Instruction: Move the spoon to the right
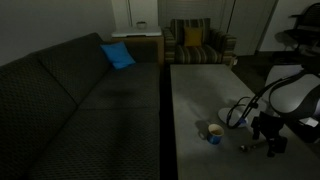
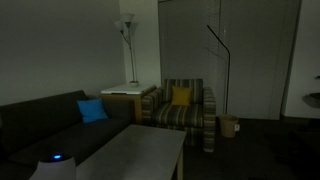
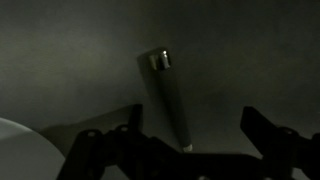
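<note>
Jaws stand wide apart on the gripper [image 3: 190, 113], clamped on nothing. In the wrist view the two dark fingers [image 3: 112, 140] reach in from the bottom edge. The spoon [image 3: 168, 98] lies flat on the grey worktop [image 3: 70, 60] in the gap between them. It runs slantwise, its shiny end pointing away from the camera. Its other end slips out of sight behind the gripper body at the bottom of the view. Bare worktop shows on both sides of it, so neither finger touches it. It lies nearer the finger on the picture's left than the one on the picture's right. Whether the fingertips rest on the worktop cannot be told. A curved edge of the white plate [image 3: 15, 150] shows in the bottom left corner of that view, apart from the spoon.

In an exterior view the arm [image 1: 290, 95] bends down over the near right part of the worktop, with the gripper low over the surface. A small blue cup [image 1: 213, 133] stands on the worktop near it, on the side toward the sofa [image 1: 70, 100]. The spoon can just be made out there. A blue pillow [image 1: 117, 55] lies on the sofa. A striped armchair [image 1: 195, 45] with a yellow cushion [image 1: 190, 38] stands past the worktop's far end. In an exterior view a floor lamp [image 2: 127, 30] stands in the corner beside the armchair.
</note>
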Robot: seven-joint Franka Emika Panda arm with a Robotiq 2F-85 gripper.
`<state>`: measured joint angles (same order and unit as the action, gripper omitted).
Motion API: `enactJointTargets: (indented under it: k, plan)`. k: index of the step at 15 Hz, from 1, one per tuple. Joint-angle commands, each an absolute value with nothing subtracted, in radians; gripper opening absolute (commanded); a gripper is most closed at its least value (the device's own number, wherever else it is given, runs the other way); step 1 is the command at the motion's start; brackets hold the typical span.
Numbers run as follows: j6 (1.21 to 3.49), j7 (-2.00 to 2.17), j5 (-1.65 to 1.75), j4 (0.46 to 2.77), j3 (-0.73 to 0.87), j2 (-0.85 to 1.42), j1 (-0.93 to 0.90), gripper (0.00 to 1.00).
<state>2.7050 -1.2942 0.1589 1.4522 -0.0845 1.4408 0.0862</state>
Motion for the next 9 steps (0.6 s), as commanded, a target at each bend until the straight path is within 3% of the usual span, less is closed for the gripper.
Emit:
enactJointTargets:
  k: [1,6,9]
  plan:
    - [2.699,-1.25,0.187,1.45,-0.073,1.433,0.075,1.0]
    - [2.939,-0.94,0.139,1.496,0.068,1.415,-0.08,1.0]
    - [2.968,-0.673,0.183,1.473,0.184,1.441,-0.186,1.0]
